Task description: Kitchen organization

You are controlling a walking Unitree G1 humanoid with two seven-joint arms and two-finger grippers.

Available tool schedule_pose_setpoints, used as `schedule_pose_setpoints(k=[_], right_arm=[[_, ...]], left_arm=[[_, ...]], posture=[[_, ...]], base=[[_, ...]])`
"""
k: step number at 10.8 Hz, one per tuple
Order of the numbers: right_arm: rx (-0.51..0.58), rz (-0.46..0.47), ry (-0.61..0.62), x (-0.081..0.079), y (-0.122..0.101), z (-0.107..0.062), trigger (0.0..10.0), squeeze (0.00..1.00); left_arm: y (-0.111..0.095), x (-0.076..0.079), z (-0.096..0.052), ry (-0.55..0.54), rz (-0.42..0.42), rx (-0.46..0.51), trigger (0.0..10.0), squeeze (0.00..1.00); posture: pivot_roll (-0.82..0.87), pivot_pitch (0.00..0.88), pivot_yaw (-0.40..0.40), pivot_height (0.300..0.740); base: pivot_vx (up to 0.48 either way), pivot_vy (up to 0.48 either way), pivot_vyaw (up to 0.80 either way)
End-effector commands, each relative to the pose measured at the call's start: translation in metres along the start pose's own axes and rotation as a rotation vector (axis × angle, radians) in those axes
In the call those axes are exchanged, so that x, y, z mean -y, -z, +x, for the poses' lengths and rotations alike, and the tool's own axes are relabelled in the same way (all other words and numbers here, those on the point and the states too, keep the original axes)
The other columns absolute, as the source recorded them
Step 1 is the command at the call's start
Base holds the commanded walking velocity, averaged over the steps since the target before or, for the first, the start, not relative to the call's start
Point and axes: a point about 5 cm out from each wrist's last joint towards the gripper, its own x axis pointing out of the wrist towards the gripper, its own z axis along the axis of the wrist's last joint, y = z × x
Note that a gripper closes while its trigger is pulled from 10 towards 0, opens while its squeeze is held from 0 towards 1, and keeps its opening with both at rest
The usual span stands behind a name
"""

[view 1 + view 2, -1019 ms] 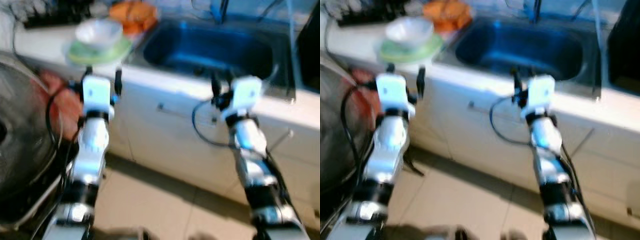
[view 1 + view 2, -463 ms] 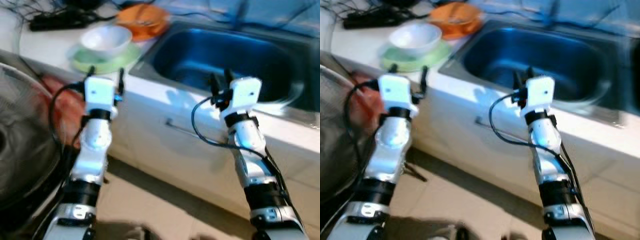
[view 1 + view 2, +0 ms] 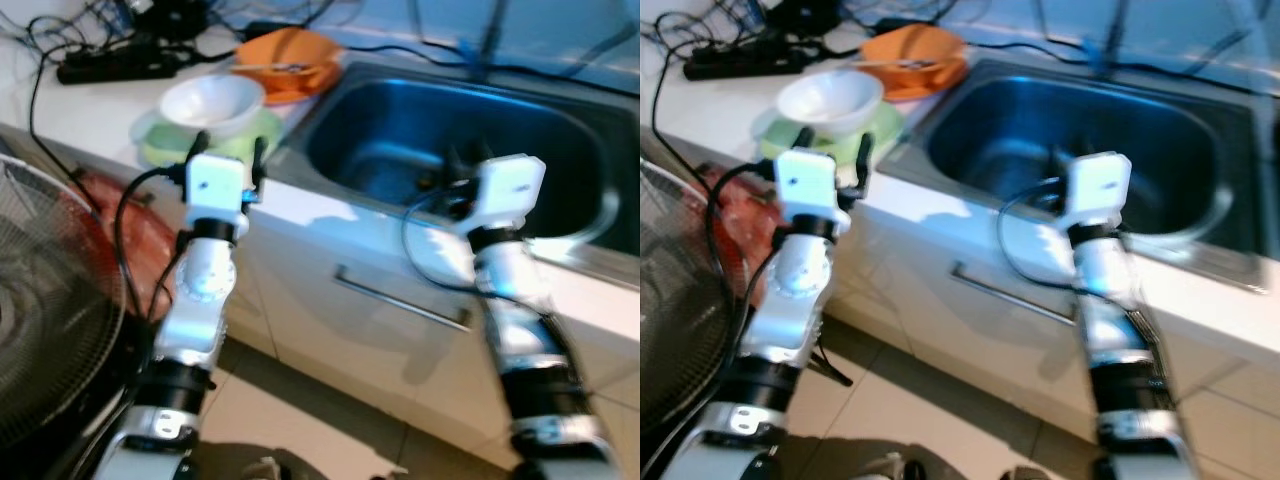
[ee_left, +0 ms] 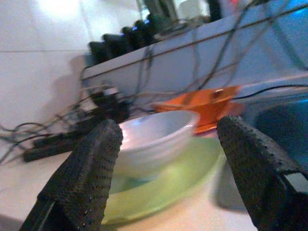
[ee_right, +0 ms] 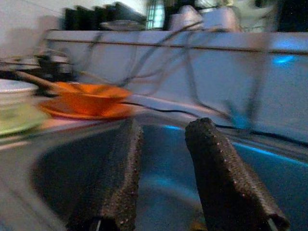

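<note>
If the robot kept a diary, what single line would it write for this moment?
left gripper: open, facing white ceramic bowl on green plate | right gripper: open, over steel sink | holding: nothing

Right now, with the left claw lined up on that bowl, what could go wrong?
1. The white bowl sits loose on the green plate; a push from the open left claw could slide both.
2. The orange dish and the cables lie just behind, easy to snag or knock.
</note>
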Motion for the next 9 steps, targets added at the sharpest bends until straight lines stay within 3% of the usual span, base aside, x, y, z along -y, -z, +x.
schedule_pose_setpoints(k=[1,8,9], right_arm=[[0.006,-0.014,0.020,0.0089,-0.0023,-0.0005,10.0,0.00],[0.003,-0.007,0.016,0.0077,-0.0016,-0.0003,10.0,0.00],[0.003,-0.005,0.016,0.0071,-0.0014,-0.0002,10.0,0.00]], left_arm=[[-0.0028,0.0037,0.0011,0.015,-0.010,0.010,10.0,0.00],[-0.0056,0.0077,0.0011,0.043,-0.024,0.026,10.0,0.00],[-0.0065,0.0085,0.0006,0.048,-0.033,0.031,10.0,0.00]], posture=[[-0.01,0.123,0.045,0.740],[-0.01,0.116,0.044,0.740],[-0.01,0.112,0.044,0.740]], base=[[0.382,0.000,0.00],[0.376,0.000,0.00],[0.000,0.000,0.00]])
